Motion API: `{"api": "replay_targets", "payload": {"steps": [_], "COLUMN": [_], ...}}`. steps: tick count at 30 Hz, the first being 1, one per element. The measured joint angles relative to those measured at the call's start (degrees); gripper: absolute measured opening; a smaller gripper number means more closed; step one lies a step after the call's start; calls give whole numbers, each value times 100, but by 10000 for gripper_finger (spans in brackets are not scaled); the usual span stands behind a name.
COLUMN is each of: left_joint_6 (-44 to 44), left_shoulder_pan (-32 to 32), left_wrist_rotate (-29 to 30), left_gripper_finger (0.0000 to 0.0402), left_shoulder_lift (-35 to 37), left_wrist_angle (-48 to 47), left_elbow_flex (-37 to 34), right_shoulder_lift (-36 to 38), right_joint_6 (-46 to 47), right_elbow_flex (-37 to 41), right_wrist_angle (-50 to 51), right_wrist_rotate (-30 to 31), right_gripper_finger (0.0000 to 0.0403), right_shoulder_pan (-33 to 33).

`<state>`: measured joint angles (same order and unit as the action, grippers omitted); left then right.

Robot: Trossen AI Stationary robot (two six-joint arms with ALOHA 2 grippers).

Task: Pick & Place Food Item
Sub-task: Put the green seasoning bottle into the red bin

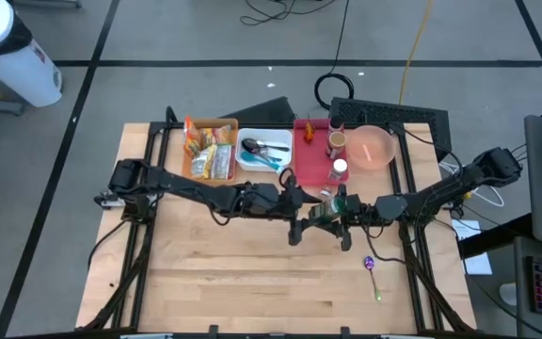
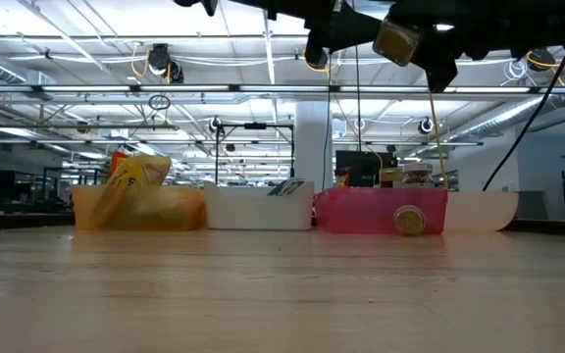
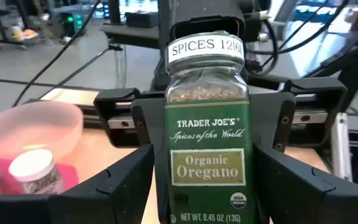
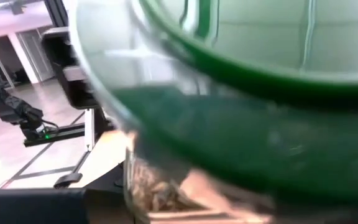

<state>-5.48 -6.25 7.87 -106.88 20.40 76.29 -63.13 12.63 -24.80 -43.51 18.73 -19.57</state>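
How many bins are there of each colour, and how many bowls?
Orange bin: 1
White bin: 1
Red bin: 1
Pink bowl: 1
Total: 4

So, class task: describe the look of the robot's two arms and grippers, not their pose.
Both arms, left arm and right arm, are dark, slim and jointed, with cables trailing near their bases. The left gripper has two broad black angular fingers. The right gripper is likewise black.
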Motion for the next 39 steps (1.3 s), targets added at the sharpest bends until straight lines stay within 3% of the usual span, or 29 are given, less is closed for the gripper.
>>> {"api": "replay_targets", "payload": {"steps": [3, 15, 22, 34, 39], "left_joint_6": [21, -70, -165, 47, 334], "left_shoulder_pan": [52, 105, 109, 96, 71], "left_wrist_rotate": [-350, -786, -786, -760, -689], "left_gripper_finger": [267, 266, 206, 204, 204], "left_shoulder_lift": [1, -121, -143, -137, -132], "left_wrist_angle": [81, 338, 351, 361, 387], "left_elbow_flex": [0, -11, -7, -7, 0], "right_shoulder_lift": [2, 10, 10, 10, 8], "right_joint_6": [11, 111, 99, -52, -4], "right_elbow_flex": [0, -7, -7, -7, -7], "right_wrist_angle": [6, 93, 189, 250, 235], "right_wrist_rotate": [-55, -293, -228, -207, -271], "right_gripper_finger": [188, 188, 188, 188, 259], "right_shoulder_pan": [-5, 11, 15, 15, 15]}}
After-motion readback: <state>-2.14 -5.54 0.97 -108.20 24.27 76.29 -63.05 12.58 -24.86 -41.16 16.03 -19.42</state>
